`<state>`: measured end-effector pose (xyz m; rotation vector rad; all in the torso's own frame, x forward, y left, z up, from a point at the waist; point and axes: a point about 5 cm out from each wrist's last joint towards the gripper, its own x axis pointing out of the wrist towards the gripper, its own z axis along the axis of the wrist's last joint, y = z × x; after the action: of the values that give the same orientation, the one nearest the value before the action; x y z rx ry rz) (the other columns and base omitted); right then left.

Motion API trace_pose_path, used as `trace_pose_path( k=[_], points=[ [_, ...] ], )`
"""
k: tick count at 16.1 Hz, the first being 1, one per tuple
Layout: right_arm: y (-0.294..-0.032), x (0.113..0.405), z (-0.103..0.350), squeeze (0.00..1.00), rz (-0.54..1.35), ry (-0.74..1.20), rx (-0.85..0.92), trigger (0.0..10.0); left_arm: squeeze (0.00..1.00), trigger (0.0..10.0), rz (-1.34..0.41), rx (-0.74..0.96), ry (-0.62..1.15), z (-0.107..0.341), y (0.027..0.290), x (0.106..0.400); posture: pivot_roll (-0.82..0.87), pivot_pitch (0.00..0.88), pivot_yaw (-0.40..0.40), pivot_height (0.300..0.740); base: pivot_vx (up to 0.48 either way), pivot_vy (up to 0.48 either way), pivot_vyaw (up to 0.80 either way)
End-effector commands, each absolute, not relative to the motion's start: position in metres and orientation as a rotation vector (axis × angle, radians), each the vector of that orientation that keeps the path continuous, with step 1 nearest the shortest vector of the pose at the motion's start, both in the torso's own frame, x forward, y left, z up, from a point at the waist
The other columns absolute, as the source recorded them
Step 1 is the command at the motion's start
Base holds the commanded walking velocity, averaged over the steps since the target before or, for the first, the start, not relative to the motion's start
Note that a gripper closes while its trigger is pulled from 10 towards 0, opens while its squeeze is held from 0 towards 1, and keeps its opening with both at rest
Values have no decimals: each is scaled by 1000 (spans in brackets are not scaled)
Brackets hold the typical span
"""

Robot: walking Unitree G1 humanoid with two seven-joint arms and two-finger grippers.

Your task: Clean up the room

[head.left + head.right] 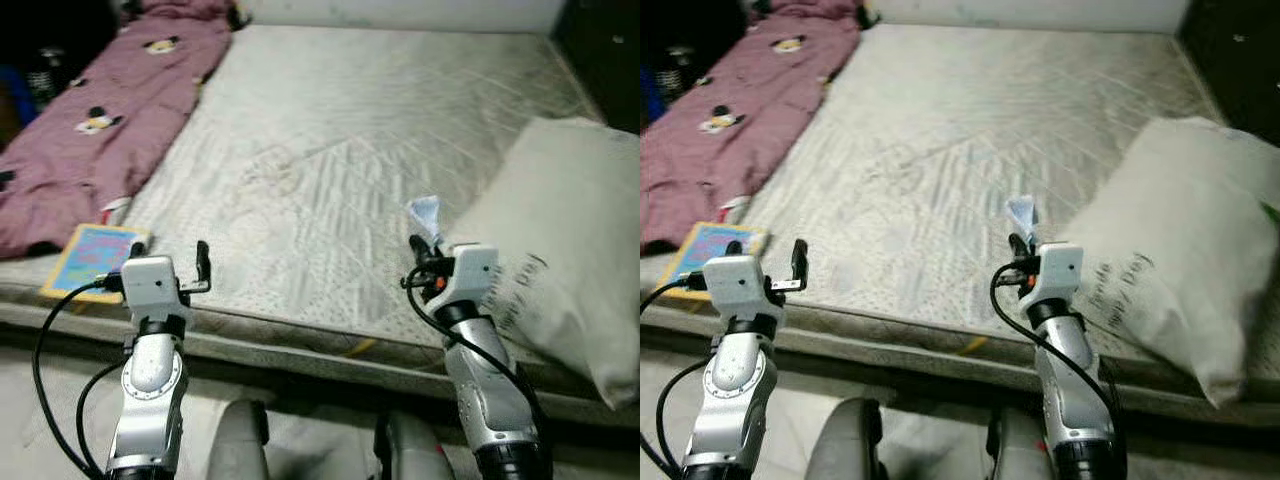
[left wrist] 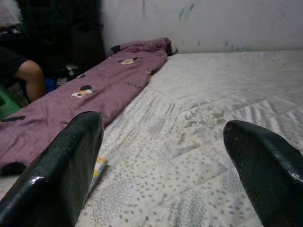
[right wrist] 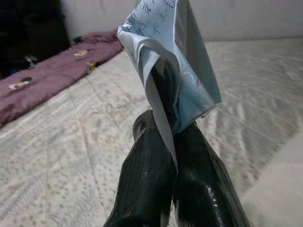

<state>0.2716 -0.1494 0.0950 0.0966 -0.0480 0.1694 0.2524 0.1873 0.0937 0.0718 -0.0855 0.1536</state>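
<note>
A: How much of the cleaning is done, as you judge it?

B: Only a small part, I think. The right gripper (image 3: 173,137) has its two fingers pressed together on a folded paper wrapper (image 3: 173,66), pale blue and white with some print. The wrapper stands up above the fingertips, lifted off the mattress (image 1: 330,150), so one piece of rubbish is already picked up but not yet put anywhere.

A: And the other arm?

B: The left gripper (image 1: 190,270) is empty. Its fingers (image 2: 61,175) are spread wide, and between them I see only the bare mattress beyond. It hovers at the near edge of the bed.

A: What is left to tidy?

B: Several things, I believe. A colourful book (image 1: 92,257) lies just beside the left gripper, on its outer side, at the corner of the mattress. Behind the book, further from the gripper, a purple blanket (image 1: 110,120) with cartoon figures is spread loosely along the bed. On the outer side of the right gripper, very close, a big pale pillow (image 1: 560,280) rests on the mattress, partly over the edge.

A: Is there a bin for the wrapper?

B: I cannot see any. So the wrapper must still find its place, and the book, blanket and pillow seem untouched.
</note>
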Motion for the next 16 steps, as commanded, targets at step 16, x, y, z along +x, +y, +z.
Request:
trace_pose_path(
  k=[16],
  points=[
    [-151, 270, 93, 0, 102, 12, 47, 10000, 0, 10000, 108, 114, -83, 97, 185, 254, -53, 0, 60, 740, 0, 0, 0]
  ],
)
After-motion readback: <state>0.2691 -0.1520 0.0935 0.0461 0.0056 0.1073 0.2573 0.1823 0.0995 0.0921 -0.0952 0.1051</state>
